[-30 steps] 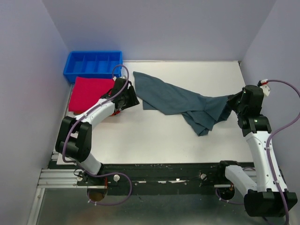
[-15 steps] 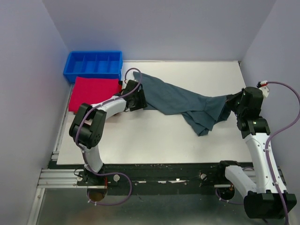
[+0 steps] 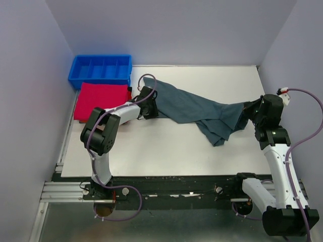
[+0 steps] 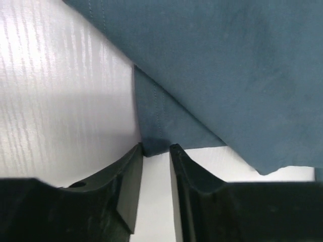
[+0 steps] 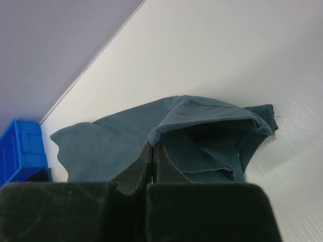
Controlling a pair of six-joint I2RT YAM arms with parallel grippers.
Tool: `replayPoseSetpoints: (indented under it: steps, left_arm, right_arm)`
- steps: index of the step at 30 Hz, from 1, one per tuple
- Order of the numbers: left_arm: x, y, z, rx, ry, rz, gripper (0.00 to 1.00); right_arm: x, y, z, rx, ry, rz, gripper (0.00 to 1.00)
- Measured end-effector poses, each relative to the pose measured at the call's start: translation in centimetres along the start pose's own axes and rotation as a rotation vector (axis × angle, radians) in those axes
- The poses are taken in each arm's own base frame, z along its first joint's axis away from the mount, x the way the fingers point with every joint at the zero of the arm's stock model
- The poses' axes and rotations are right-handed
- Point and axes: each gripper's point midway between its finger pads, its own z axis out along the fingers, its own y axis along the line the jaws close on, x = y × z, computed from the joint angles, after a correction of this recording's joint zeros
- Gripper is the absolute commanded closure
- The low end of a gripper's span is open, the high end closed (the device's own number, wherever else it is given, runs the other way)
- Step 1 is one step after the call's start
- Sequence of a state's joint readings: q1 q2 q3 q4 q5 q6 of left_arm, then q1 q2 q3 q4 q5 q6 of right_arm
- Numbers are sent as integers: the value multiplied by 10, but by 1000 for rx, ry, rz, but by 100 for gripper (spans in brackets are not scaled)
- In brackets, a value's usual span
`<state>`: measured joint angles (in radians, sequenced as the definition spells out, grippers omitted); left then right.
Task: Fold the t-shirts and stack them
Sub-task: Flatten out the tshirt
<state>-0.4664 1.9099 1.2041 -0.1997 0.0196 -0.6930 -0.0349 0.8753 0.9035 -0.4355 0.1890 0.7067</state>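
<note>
The grey-blue t-shirt (image 3: 194, 107) lies stretched out on the table (image 3: 166, 151), right of the blue tray (image 3: 101, 70). The red t-shirt (image 3: 100, 99) lies folded just before the tray. The left gripper (image 3: 151, 106) meets the grey-blue t-shirt's tray-side edge. The right gripper (image 3: 250, 110) holds up its far end.

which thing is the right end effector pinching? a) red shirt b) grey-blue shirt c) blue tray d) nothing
b: the right wrist view shows the right end effector shut on a bunched fold of the grey-blue shirt.
</note>
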Motion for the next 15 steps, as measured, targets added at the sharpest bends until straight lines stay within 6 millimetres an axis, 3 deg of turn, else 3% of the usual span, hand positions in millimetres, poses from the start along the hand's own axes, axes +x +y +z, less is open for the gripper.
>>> replayPoseSetpoints:
  steps: [5,7,15]
  left_arm:
    - [-4,3,5,-16,-24,-8,95]
    - [-6,3,8,-18,-39,-6,100]
    - [-28,15,7,-123,-104,73,100]
  right_arm:
    - [-1,0,-2,-5,-6,2,99]
    - [-1,0,-3,-8,-9,3,99]
    - [-1,0,-8,-19,-17,4,99]
